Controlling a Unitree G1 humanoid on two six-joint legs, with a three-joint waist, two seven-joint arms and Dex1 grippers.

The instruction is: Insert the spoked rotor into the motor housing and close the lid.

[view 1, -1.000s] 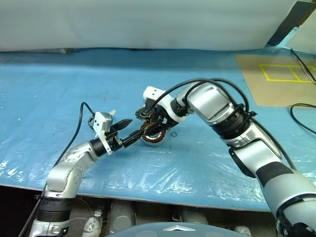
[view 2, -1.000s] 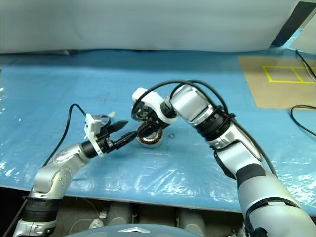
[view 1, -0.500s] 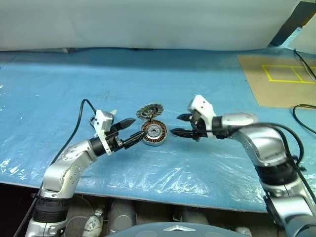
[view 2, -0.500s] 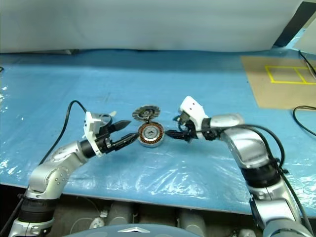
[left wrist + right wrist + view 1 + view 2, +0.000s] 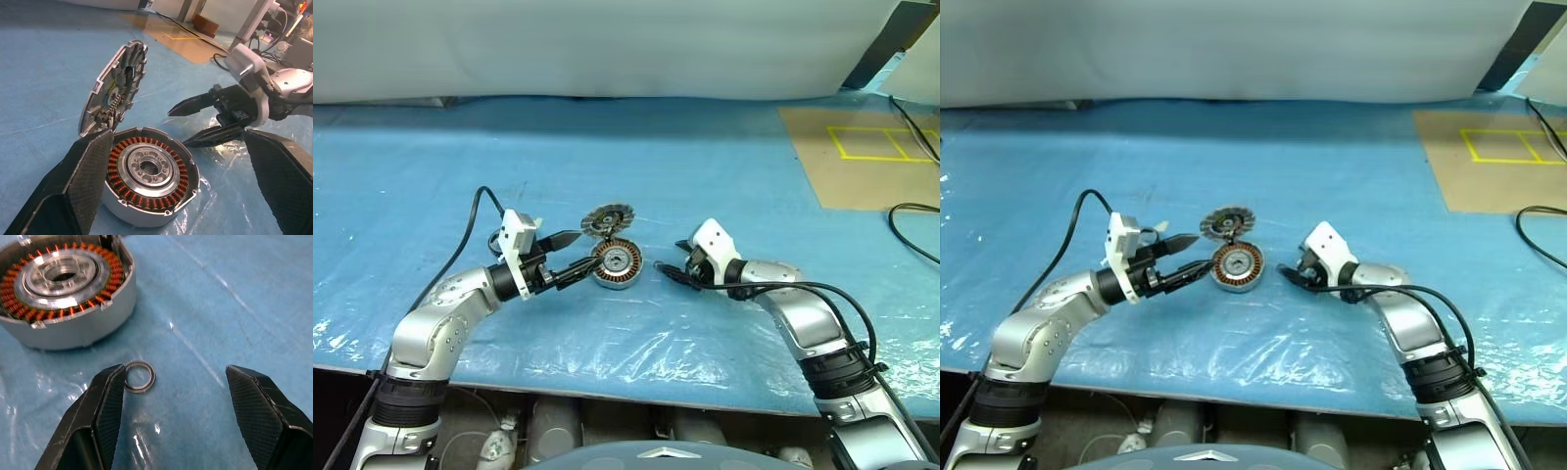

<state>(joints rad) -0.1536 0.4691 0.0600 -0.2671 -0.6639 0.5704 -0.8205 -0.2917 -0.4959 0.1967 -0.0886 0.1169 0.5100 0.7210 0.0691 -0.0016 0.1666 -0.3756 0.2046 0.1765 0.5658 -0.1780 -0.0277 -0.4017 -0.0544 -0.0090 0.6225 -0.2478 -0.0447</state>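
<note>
The motor housing (image 5: 617, 262) lies flat on the blue sheet, copper-brown windings ringing a silver centre with short spokes around a bore (image 5: 149, 169). I cannot tell whether that centre is the spoked rotor. The round finned lid (image 5: 608, 219) stands upright, open, at the housing's far edge (image 5: 115, 88). My left gripper (image 5: 585, 250) is open just left of the housing, and its fingers (image 5: 83, 181) flank it without touching. My right gripper (image 5: 668, 257) is open and empty, low over the sheet to the right of the housing.
A small metal ring (image 5: 139, 376) lies on the sheet beside one finger of my right gripper. A tan board with yellow tape squares (image 5: 862, 147) and a black cable (image 5: 911, 230) are at the back right. The table's front edge runs close below both arms.
My right arm has swung from over the housing out to the right and down to the sheet. The open lid and the housing's centre now show. My left gripper has stayed in place.
</note>
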